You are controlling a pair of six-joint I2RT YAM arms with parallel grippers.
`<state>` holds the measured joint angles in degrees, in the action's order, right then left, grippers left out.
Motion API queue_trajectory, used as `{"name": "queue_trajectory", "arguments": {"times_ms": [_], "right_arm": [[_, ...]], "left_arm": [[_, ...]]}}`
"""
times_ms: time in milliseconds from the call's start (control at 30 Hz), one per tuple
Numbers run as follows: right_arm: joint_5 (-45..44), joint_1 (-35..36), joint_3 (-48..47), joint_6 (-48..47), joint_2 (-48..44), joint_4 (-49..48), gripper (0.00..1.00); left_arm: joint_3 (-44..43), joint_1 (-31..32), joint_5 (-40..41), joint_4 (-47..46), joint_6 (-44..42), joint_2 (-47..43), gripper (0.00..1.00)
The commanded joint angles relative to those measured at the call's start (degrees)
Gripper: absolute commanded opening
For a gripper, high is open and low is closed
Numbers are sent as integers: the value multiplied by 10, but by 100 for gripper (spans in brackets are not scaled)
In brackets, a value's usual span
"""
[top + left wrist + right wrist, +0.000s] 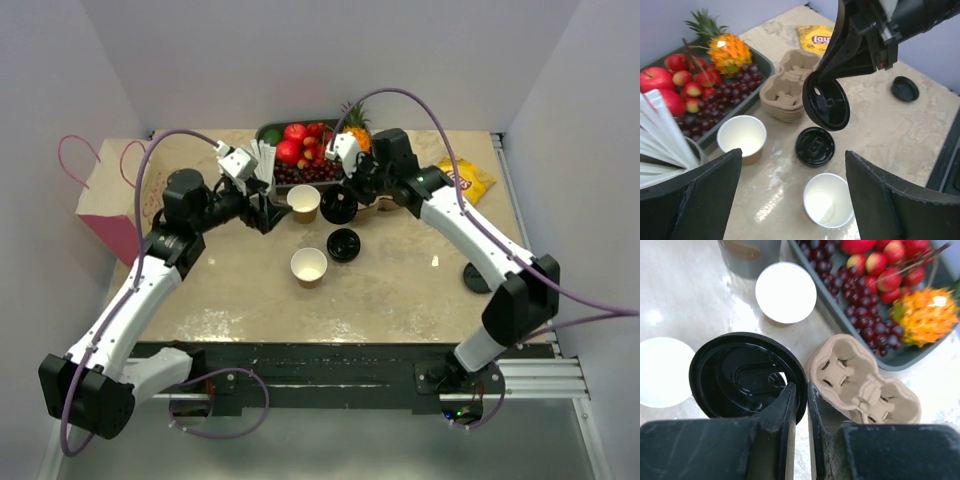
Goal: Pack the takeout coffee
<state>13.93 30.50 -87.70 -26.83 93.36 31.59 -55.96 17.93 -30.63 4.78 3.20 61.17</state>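
No cup with a lid on it is in view. Two lidless paper cups stand on the table: a far one [303,203] [742,137] [785,292] and a near one [309,267] [828,200] [660,371]. My right gripper [352,190] [801,390] is shut on the rim of a black lid [338,207] [826,102] [740,375] and holds it tilted in the air between the far cup and the pulp cup carrier [785,85] [860,380]. My left gripper [262,205] [790,200] is open and empty, above the table left of the cups.
A second black lid [343,244] [814,146] lies flat between the cups and a third [478,277] [904,88] at the right. A grey fruit tray [270,130] [900,362] stands at the back. A chips bag [468,180] lies back right, a pink paper bag [105,210] far left.
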Motion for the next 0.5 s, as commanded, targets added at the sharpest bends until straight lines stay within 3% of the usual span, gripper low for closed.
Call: {"name": "queue_trajectory", "arguments": {"times_ms": [0, 67, 167, 467], "right_arm": [[-8, 6, 102, 30, -96, -136, 0], [-22, 10, 149, 42, -127, -232, 0], [-38, 18, 218, 65, -163, -328, 0], [-41, 47, 234, 69, -151, -379, 0]], "left_arm": [[16, 15, -48, -37, 73, 14, 89], [9, 21, -51, -39, 70, 32, 95], [-14, 24, -64, -38, 68, 61, 96], [-66, 63, -60, -39, 75, 130, 96]]}}
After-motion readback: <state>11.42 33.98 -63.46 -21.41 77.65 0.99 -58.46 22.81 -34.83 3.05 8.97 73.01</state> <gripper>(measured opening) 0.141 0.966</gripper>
